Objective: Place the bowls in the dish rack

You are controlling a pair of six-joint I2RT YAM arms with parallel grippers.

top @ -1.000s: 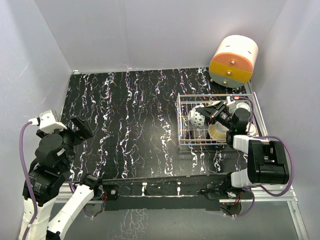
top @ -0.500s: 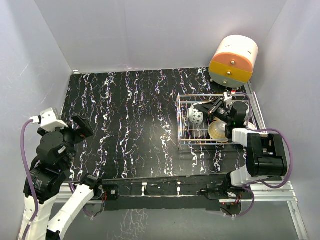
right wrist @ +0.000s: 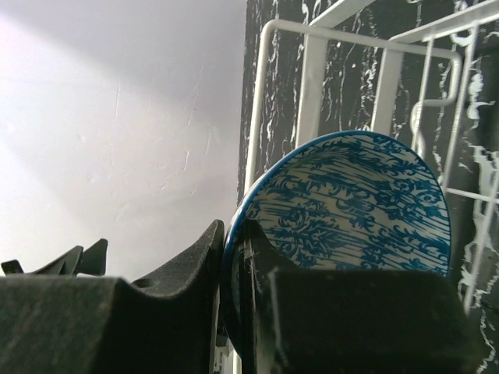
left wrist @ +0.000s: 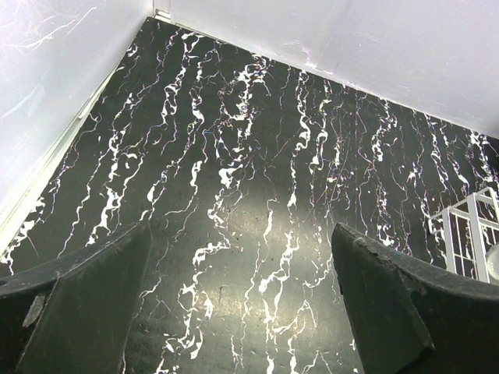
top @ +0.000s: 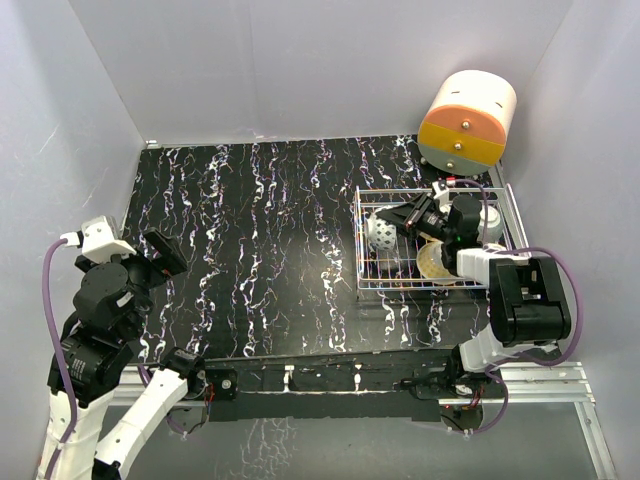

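Note:
My right gripper [top: 402,221] is shut on the rim of a bowl [top: 381,234], holding it on edge inside the left end of the silver wire dish rack [top: 358,262]. In the right wrist view the fingers [right wrist: 195,261] pinch the blue rim of that bowl [right wrist: 355,206], whose pale side bears a blue pattern, with the rack's bars [right wrist: 313,82] right behind. Another bowl [top: 434,261] with a yellow inside sits in the rack beside it. A pale bowl [top: 489,224] lies at the rack's right end. My left gripper [top: 152,262] stands open over the far left of the table, holding nothing [left wrist: 242,304].
A round cream, orange and yellow drawer unit [top: 467,120] stands at the back right corner behind the rack. Grey walls close in the black marbled table [top: 260,230] on three sides. A corner of the rack [left wrist: 470,226] shows at the right of the left wrist view.
My right gripper has carried the bowl a little leftward within the rack. The left arm has barely shifted.

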